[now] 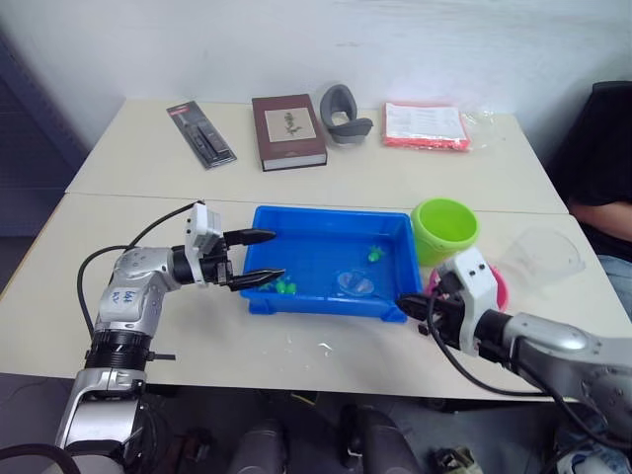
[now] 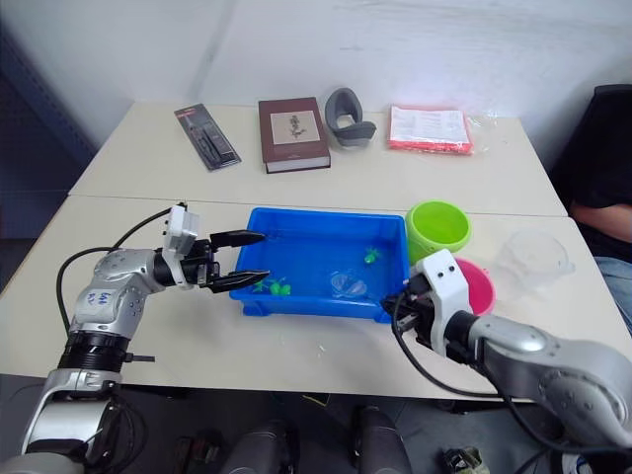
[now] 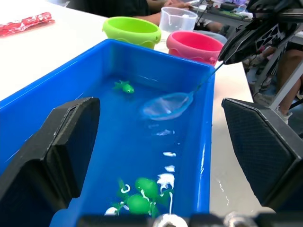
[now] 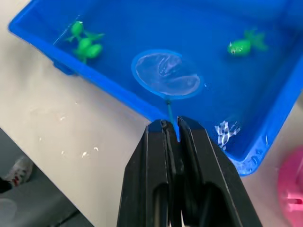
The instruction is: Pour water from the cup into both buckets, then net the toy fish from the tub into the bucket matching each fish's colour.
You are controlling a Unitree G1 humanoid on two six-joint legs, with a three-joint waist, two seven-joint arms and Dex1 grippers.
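Note:
The blue tub (image 1: 326, 213) holds water and sits mid-table. In it lie a green toy fish (image 1: 376, 253) toward the far right and three more green fish (image 1: 285, 287) at the near left corner. The net (image 1: 354, 284) has its light blue hoop dipped in the water, and my right gripper (image 1: 410, 304) is shut on its thin handle at the tub's near right corner. My left gripper (image 1: 265, 257) is open over the tub's left end, above the near-left fish (image 3: 142, 196). The green bucket (image 1: 444, 229), pink bucket (image 2: 476, 284) and clear cup (image 1: 541, 255) stand right of the tub.
Along the table's far side lie a black package (image 1: 200, 133), a brown book (image 1: 287, 130), a grey curved object (image 1: 343, 115) and a red packet (image 1: 426, 125). A person (image 1: 602, 168) sits at the right edge. Water drops (image 1: 324, 346) spot the table before the tub.

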